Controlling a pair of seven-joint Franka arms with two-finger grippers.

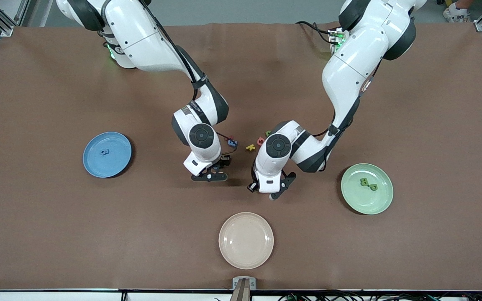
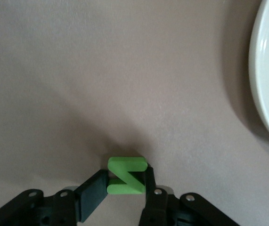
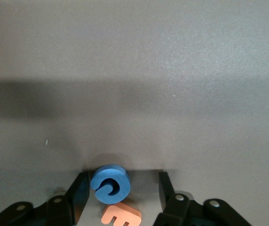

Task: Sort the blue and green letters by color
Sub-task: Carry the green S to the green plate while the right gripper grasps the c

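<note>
In the left wrist view, my left gripper (image 2: 127,178) is shut on a grass-green letter (image 2: 126,176), one finger pressed against each side, low over the brown table. In the front view this gripper (image 1: 271,193) is between the letter heap and the beige plate (image 1: 246,239). My right gripper (image 3: 122,182) stands open around a round mid-blue letter (image 3: 110,183); one finger touches it and the other is apart. An orange E (image 3: 121,215) lies between the same fingers. That gripper (image 1: 209,177) is down at the table beside the heap.
A blue plate (image 1: 117,165) at the right arm's end holds one blue letter (image 1: 105,152). A green plate (image 1: 381,200) at the left arm's end holds two green letters (image 1: 368,183). Loose yellow (image 1: 250,147), pink (image 1: 260,140), green (image 1: 267,133) and blue (image 1: 232,143) letters lie between the arms.
</note>
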